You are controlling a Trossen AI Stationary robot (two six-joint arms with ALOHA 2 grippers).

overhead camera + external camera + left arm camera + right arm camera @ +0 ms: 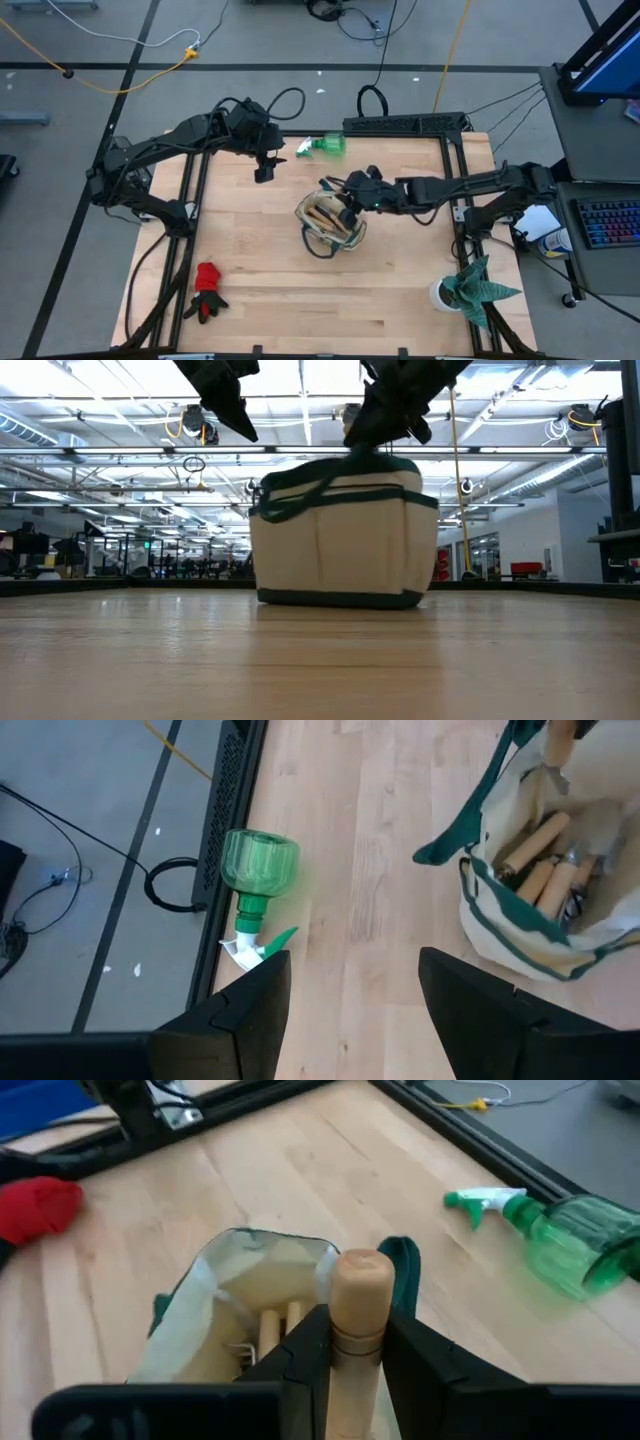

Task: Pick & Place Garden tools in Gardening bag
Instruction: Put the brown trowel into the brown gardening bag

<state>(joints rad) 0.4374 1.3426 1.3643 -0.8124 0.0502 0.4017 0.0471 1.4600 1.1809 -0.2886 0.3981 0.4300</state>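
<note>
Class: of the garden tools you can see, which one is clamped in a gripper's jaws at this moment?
The wooden-handled tool, held upright over the gardening bag by the right gripper. The spray bottle and red glove lie free on the table.

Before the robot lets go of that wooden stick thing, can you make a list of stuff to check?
1. Right hand grips the round-ended wooden tool handle: ok.
2. Handle is over the open cream-and-green fabric bag: ok.
3. Bag stands upright: ok.
4. Room inside beside the wooden-handled tools already in the bag: cannot tell.
5. Left hand open and away from the bag: ok.
6. Green plastic spray bottle and red glove packed: not ok, both on the table.
</note>
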